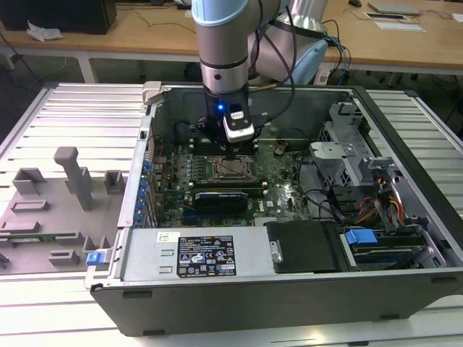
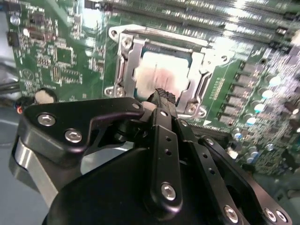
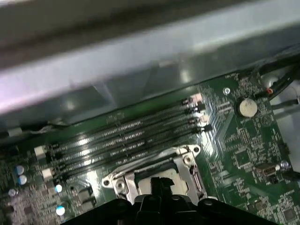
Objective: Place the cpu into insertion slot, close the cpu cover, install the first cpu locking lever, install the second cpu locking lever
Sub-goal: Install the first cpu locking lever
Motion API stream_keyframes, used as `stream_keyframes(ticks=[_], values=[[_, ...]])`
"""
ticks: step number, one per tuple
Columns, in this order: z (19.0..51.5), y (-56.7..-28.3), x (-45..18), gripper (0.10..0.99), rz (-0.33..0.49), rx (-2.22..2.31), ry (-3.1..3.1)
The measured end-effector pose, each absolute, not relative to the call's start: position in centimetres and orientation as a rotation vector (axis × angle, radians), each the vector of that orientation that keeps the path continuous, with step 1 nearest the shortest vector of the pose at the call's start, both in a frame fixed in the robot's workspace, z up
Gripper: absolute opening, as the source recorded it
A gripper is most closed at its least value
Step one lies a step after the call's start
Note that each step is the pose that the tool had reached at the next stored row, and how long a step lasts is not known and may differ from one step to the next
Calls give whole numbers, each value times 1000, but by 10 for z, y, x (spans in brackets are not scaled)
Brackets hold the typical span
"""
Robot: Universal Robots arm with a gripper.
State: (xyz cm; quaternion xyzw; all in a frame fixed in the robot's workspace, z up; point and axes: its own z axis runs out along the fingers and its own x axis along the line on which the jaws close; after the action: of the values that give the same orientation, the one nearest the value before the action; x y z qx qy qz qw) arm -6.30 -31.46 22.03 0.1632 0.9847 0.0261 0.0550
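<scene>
The cpu [image 2: 161, 75] is a pale silvery square lying flat in the socket on the green motherboard [image 2: 51, 51]. The cpu cover [image 2: 129, 61], a silvery metal frame, lies down around it, and the chip shows through the open centre. My gripper [image 2: 161, 95] hangs just above the cpu, shut, with nothing seen between its black fingertips. In the first wrist view the gripper [image 3: 159, 185] sits over the cover [image 3: 187, 161]. In the exterior view the gripper [image 1: 233, 153] stands upright over the socket [image 1: 233, 170] inside the open computer case.
Black memory slots [image 3: 126, 136] run beside the socket, near the case wall [image 3: 140, 56]. A coin battery [image 3: 247, 107] sits on the board. The silver power supply [image 1: 210, 253] and a metal drive cage [image 1: 347, 155] with cables flank the board. A grey fixture [image 1: 72, 181] stands at the exterior view's left.
</scene>
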Motion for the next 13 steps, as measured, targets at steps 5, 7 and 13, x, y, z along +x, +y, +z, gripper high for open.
stream_keyframes(ticks=[5, 7, 13], values=[[220, -323, -63, 106, 77, 482, 3008], [220, -323, -63, 106, 79, 430, 3017], [217, -324, -52, 106, 71, 323, 3067]])
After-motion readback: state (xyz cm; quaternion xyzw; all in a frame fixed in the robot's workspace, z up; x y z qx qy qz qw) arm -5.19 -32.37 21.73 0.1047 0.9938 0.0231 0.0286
